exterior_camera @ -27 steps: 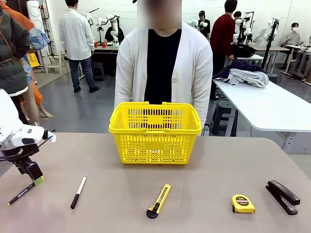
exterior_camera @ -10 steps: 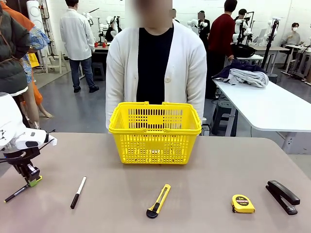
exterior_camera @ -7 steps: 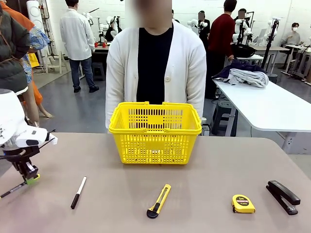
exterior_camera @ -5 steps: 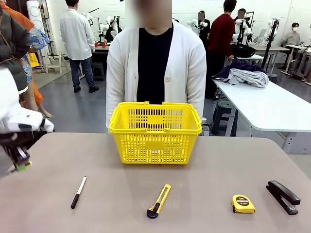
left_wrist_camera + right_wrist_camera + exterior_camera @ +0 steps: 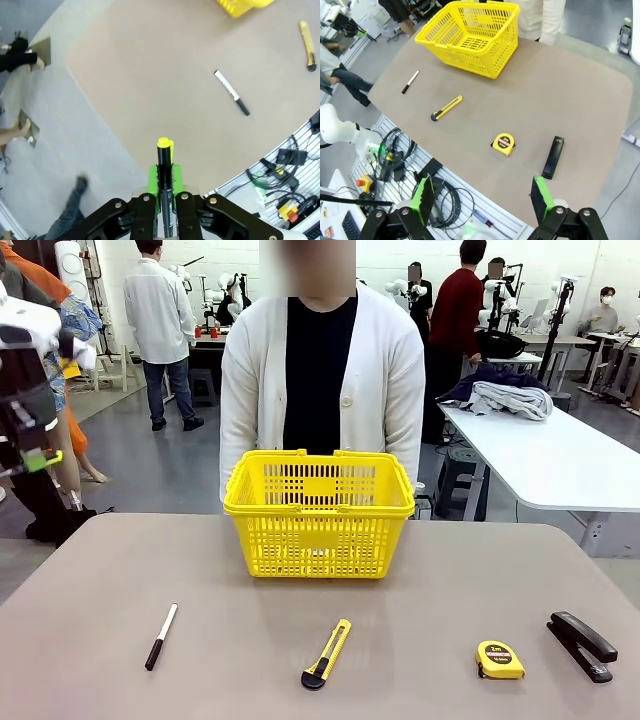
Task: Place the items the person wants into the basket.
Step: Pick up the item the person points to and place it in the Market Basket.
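Note:
My left gripper (image 5: 40, 462) hangs high over the table's left edge, shut on the thin black pen (image 5: 164, 162), whose yellow tip (image 5: 165, 144) sticks out past the green pads. On the table lie the white marker with black cap (image 5: 160, 636) at the front left and the yellow tape measure (image 5: 499, 659) at the front right. The yellow basket (image 5: 318, 510) stands at the far middle, in front of the person (image 5: 320, 370) in a white cardigan. High above the table's near side, my right gripper (image 5: 482, 200) is open with nothing between its fingers.
A yellow-and-black utility knife (image 5: 326, 653) lies at the front centre and a black stapler (image 5: 582, 644) at the far right. Cables and a rail (image 5: 415, 170) run below the table's near edge. Bare tabletop separates the basket from the row of tools.
My left gripper has risen from table height at the left edge to well above it, carrying the pen. Nothing else on the table has moved.

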`<state>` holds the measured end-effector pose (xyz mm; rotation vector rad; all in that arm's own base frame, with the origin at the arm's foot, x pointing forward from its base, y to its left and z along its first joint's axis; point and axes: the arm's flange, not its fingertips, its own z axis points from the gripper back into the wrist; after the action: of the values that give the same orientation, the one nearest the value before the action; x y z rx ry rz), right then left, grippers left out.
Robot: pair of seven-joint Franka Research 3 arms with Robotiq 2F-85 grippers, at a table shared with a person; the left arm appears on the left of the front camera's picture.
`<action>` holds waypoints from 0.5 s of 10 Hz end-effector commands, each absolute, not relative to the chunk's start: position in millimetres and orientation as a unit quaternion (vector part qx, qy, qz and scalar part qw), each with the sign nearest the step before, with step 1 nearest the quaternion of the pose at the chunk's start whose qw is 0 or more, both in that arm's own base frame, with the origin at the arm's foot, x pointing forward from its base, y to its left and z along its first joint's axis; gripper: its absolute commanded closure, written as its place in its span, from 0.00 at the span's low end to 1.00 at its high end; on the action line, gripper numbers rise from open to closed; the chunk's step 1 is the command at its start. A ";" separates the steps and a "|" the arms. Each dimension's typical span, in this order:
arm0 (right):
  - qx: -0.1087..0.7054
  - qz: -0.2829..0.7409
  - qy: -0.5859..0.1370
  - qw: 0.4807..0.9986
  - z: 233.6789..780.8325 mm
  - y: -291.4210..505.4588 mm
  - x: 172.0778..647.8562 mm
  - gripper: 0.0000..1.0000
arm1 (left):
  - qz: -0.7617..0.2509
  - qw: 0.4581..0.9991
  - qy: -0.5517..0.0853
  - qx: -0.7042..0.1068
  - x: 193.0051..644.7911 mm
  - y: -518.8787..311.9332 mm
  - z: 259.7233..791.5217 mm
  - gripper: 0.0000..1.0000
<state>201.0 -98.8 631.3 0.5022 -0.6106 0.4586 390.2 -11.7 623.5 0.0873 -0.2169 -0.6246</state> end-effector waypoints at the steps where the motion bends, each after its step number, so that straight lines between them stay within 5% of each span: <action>1: 0.246 0.224 -0.294 0.896 630.2 -97.4 200.7 0.00 | -0.312 0.944 -0.107 -0.004 397.5 -2.9 628.9 1.00; 5: 0.246 0.224 -0.294 0.896 630.2 -97.4 200.7 0.00 | -0.304 0.946 -0.115 0.012 394.1 -4.2 633.1 1.00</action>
<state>201.0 -98.8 631.3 0.5022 -0.6106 0.4585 394.6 -3.7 630.3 0.0215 -0.2245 -0.6241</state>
